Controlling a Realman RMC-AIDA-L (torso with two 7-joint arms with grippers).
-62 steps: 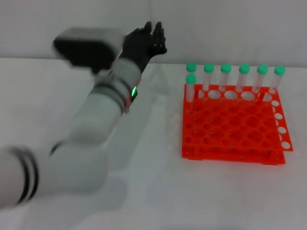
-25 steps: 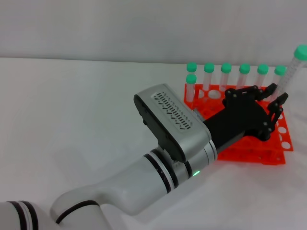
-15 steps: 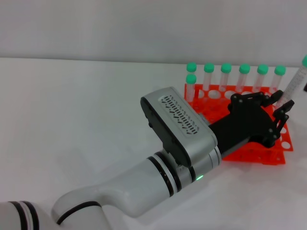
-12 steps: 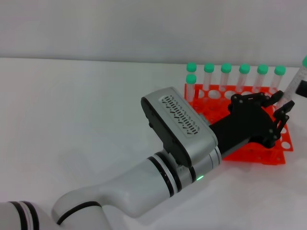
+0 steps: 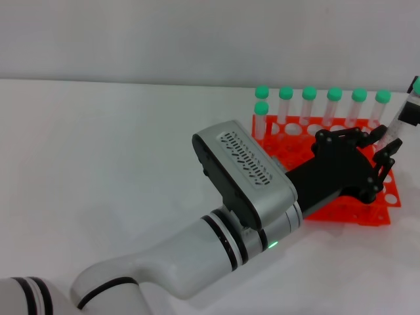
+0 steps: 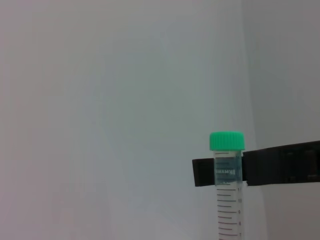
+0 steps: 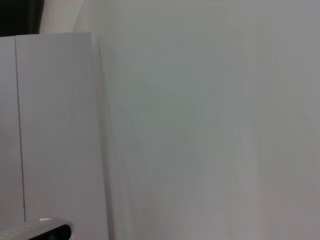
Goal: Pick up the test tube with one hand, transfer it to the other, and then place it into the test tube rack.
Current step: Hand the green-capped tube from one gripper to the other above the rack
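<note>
My left gripper (image 5: 382, 146), a black hand on the thick white arm, reaches across the orange-red test tube rack (image 5: 275, 141). It is shut on the lower part of a clear test tube (image 5: 398, 121) and holds it tilted above the rack's right side. The tube's green cap lies at the picture's right edge. In the left wrist view the tube (image 6: 227, 190) stands upright with its green cap up. A black part of my right gripper (image 5: 412, 113) shows at the right edge, at the tube's upper part. It shows as a black bar (image 6: 285, 162) behind the tube.
Several green-capped tubes (image 5: 309, 94) stand in the rack's back row, and one more (image 5: 261, 109) stands just in front at the left corner. The rack sits on a white table (image 5: 98, 151). The right wrist view shows mostly a white wall.
My left arm swung from the far left across over the rack, then shifted slightly right with the tube. A black part of the right gripper came in at the right edge beside the tube.
</note>
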